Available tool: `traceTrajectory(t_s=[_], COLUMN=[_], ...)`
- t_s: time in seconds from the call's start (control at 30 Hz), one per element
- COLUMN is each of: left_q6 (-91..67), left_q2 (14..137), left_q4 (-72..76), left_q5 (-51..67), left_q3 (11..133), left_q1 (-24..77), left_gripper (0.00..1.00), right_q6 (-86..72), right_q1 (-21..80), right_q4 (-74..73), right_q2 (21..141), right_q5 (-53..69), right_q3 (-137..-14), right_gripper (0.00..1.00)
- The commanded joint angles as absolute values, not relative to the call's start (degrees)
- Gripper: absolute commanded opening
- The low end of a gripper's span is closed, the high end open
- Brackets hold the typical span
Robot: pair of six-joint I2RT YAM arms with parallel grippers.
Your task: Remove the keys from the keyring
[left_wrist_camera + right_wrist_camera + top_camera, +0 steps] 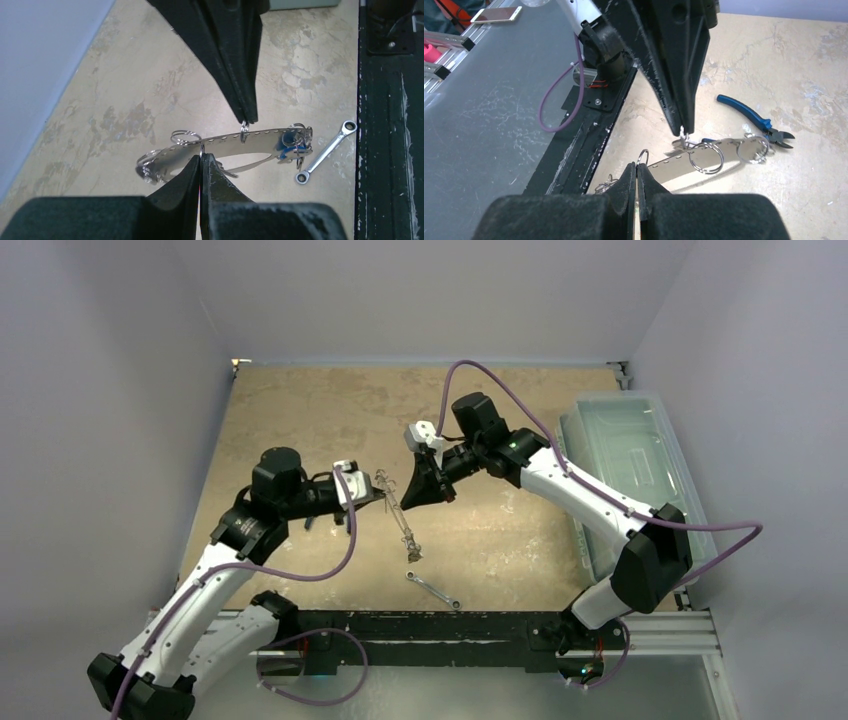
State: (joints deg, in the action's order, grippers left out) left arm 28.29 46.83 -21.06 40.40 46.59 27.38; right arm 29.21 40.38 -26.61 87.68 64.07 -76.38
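So, left gripper (201, 162): clenched on keyring (260, 142), lower centre.
right gripper (245, 118): pinching its top edge, centre.
keys (292, 143): bunched at right end.
risk: thin pinches slipping under uneven pull, dropping everything.

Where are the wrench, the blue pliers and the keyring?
wrench (325, 151), left wrist view, middle of its shaft.
blue pliers (744, 110), right wrist view, on a blue handle.
keyring (260, 142), left wrist view, on its flat silver band.

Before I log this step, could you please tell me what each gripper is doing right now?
Left gripper: closed, pinching the keyring.
Right gripper: closed, also pinching the keyring.
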Motion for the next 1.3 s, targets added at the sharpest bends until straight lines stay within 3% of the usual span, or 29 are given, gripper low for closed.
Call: traceTrajectory(t_s=[0.0, 0.37, 0.7, 0.93, 1.27], left_q6=[20.38, 4.99, -7.21, -8.87, -11.3], left_q2=[46.18, 47.92, 55.17, 59.02, 67.62], left_q4=[-14.46, -8.39, -10.7, -12.39, -18.41], left_q5=[44.73, 43.35, 41.55, 34.19, 30.25], left_q3=[45.55, 41.92, 43.93, 45.33, 48.4], left_q1=[23.95, 20.39, 14.99, 14.42, 14.41], left_gripper=[0.0, 0.0, 0.0, 0.0, 0.0], right_q6=[29.8, 28.05, 19.51, 14.36, 11.01], right_q1=[40.17, 39.78, 33.37, 30.53, 29.51], right_q4=[-26.85, -25.4, -22.26, -22.1, -20.29], right_q2=[85.47, 85.45, 82.98, 80.1, 94.4], right_q5=[65.39, 64.7, 59.22, 45.23, 33.5], right_q3=[-76.86, -76.32, -69.64, -64.58, -70.75], right_gripper=[0.0, 0.0, 0.0, 0.0, 0.0])
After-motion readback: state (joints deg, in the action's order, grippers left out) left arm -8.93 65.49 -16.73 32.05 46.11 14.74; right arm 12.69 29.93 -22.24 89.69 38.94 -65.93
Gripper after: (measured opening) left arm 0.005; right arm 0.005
